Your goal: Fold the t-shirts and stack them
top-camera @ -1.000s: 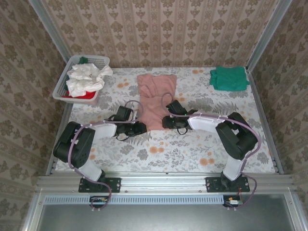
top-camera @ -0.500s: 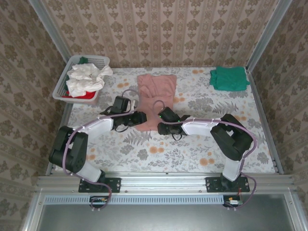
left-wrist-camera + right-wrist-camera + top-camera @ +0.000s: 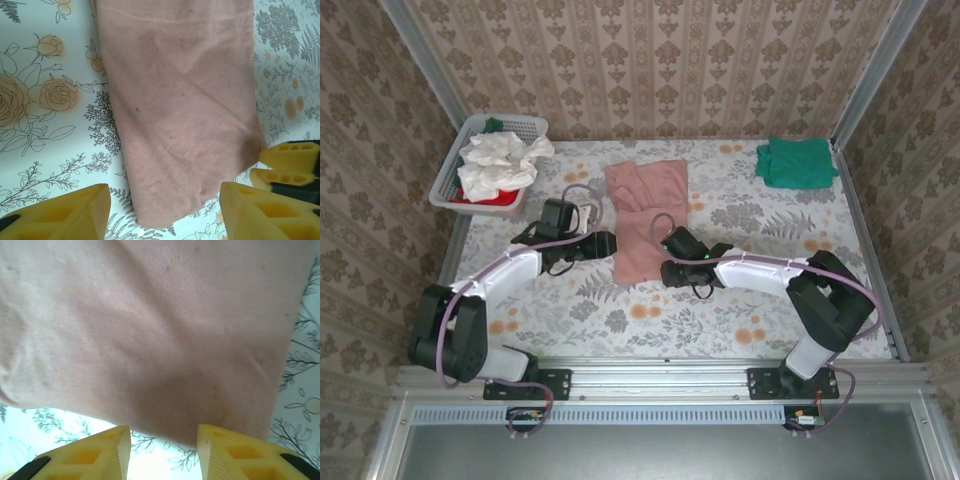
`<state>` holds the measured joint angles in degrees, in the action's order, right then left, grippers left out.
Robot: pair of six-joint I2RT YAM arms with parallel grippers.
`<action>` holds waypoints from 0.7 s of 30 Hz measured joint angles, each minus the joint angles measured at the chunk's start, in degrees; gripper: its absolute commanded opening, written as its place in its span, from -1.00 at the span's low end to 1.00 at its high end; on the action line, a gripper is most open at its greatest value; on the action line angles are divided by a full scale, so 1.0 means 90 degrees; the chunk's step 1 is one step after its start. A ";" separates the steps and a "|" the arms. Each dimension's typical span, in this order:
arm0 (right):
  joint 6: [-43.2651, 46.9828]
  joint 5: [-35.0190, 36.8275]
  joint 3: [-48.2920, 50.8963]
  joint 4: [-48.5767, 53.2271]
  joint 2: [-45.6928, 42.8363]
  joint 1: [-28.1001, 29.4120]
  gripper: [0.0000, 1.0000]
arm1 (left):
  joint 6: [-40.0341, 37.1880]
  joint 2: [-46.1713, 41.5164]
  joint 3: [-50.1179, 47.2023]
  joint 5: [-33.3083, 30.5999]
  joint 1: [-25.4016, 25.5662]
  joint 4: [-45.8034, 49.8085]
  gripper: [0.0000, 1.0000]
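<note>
Altogether one pink t-shirt [image 3: 645,215] between the left pincer [image 3: 165,209] and the right pincer [image 3: 163,447], both open; one teal t-shirt [image 3: 796,163] apart.

Premises: a robot test booth in a laboratory, dressed to look domestic.

Evidence, top view:
- Damask wallpaper [image 3: 660,70] runs along the top and both sides of the frame. It is mounted on flat panels held by bare metal posts [image 3: 420,62] at the upper corners, not on room walls.
- The table [image 3: 650,320] in the centre carries a floral cloth.
- The left arm [image 3: 500,275] and right arm [image 3: 770,272] are bolted to a metal rail [image 3: 660,378] across the bottom of the frame.
- Household props are a white plastic basket [image 3: 450,175] of laundry at upper left and a folded green shirt [image 3: 795,162] at upper right.
</note>
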<state>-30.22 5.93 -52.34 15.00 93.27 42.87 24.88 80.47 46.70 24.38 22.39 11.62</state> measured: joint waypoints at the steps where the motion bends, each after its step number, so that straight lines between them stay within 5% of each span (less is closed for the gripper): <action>1: -0.0019 0.0029 0.0000 0.0000 -0.0095 0.0036 -0.14 | -0.0051 0.0146 0.0153 -0.0019 -0.0032 0.0068 0.21; 10: -0.0527 0.0146 0.0007 -0.0845 -0.0068 0.0636 -0.13 | -0.0406 0.3337 0.4046 0.0117 -0.0165 0.0384 0.09; 21: -0.0595 0.0250 0.0549 -0.0835 0.0170 -0.0012 -0.11 | -0.0459 0.4007 0.4221 0.0313 -0.0160 0.0573 0.10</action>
<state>-35.57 8.19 -47.40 7.49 94.80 42.76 20.75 116.53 84.68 27.20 20.95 16.78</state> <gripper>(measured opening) 0.443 0.548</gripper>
